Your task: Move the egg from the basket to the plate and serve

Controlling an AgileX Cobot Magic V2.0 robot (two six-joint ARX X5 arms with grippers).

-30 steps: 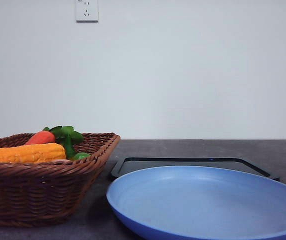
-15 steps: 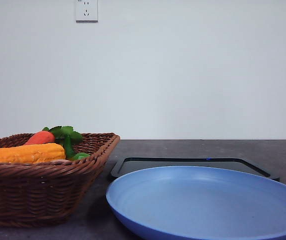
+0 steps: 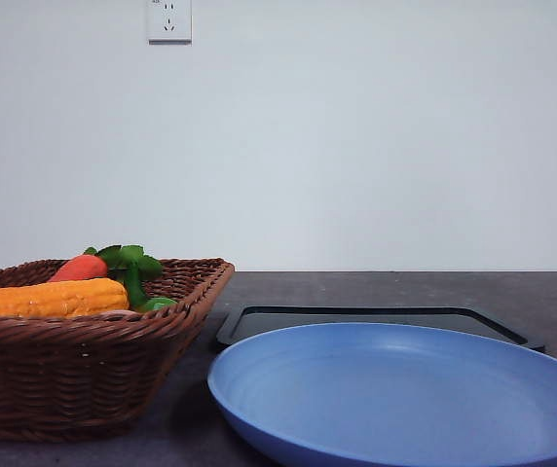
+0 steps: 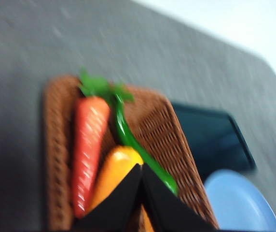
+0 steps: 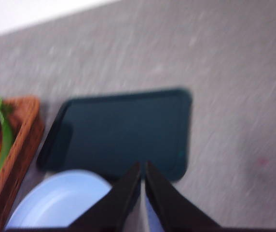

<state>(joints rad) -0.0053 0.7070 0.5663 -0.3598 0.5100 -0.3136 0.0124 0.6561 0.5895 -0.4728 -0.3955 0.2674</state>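
Observation:
The brown wicker basket (image 3: 84,336) stands at the front left, and from above (image 4: 152,123) it holds vegetables. The egg is hidden from view. To its right lies the light blue plate (image 3: 405,389), bare, its edge also seen as plate (image 4: 239,205) and plate (image 5: 56,203) in the wrist views. My left gripper (image 4: 141,169) hangs above the basket, its black fingers meeting at the tips, nothing held. My right gripper (image 5: 143,166) is shut above the seam between plate and tray, holding nothing. Both wrist views are blurred.
An orange carrot (image 4: 87,145) with green leaves, a yellow corn cob (image 4: 114,171) and a long green pepper (image 4: 128,140) lie in the basket. A flat black tray (image 5: 123,130) lies behind the plate on the dark grey table. Bare tabletop stretches right of the tray.

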